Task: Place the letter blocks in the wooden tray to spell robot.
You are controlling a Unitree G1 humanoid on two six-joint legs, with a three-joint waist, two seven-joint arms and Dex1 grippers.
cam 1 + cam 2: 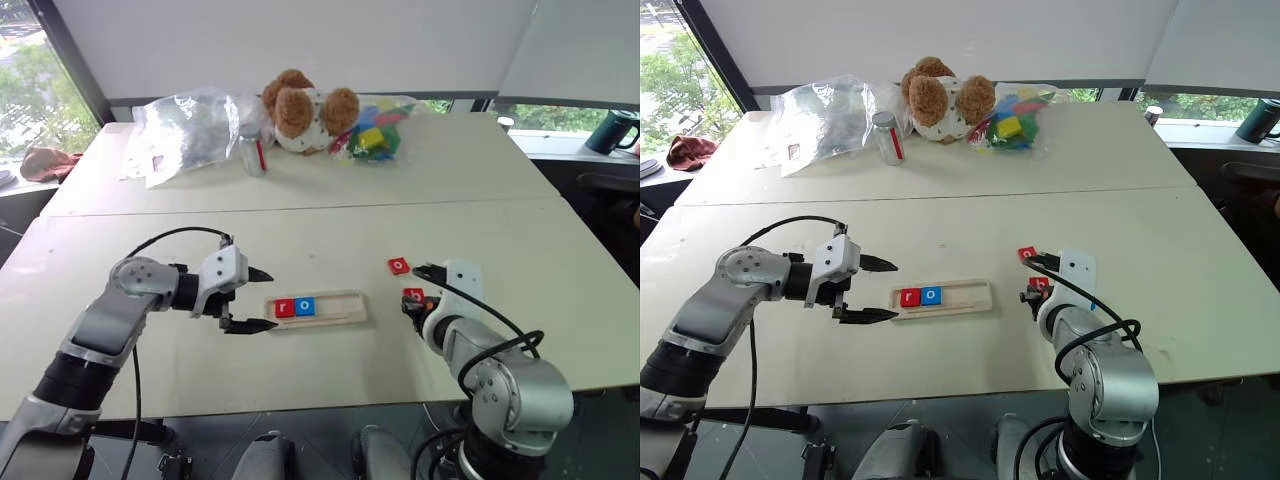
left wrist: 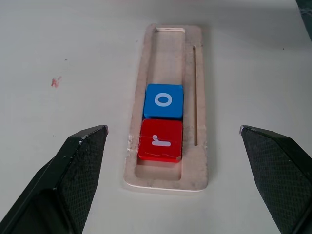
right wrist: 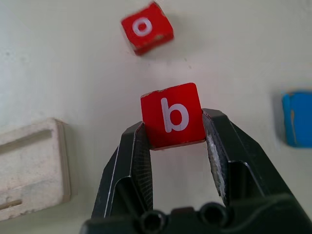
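Observation:
The wooden tray lies on the table in front of me, with a red "r" block and a blue "o" block side by side at its left end. My left gripper hovers open just left of the tray, its fingers spread wider than the tray. Right of the tray, my right gripper is shut on a red "b" block, lifted off the table. A red "o" block lies beyond it. A blue block lies beside the gripper, its letter hidden.
At the table's far side sit a teddy bear, a clear plastic bag, a small can and a bag of multicoloured toy blocks. A dark mug stands off to the far right.

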